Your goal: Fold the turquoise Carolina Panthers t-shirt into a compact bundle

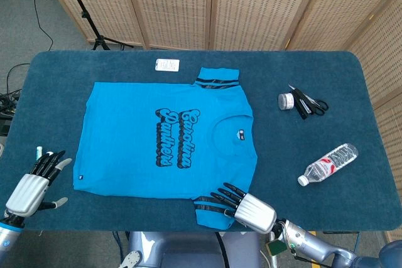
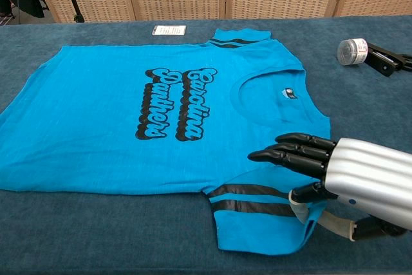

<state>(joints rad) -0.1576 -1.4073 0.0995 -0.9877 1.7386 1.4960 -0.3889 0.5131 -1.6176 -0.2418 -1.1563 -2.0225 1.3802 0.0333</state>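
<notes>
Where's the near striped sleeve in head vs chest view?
Head view: the near striped sleeve is at bottom centre, partly under the right hand.
Chest view: the same sleeve is at lower centre-right, left of the right hand, whose fingers reach over it.
Shared landmark: the black Carolina Panthers lettering on the t-shirt's chest.

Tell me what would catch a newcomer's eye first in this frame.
The turquoise t-shirt dominates, spread flat across the middle of the dark blue table with its black lettering facing up. Next comes the silver right hand, fingers extended over the near striped sleeve at the table's front edge. The left hand hovers open off the shirt's hem end, at the table's left side.
</notes>
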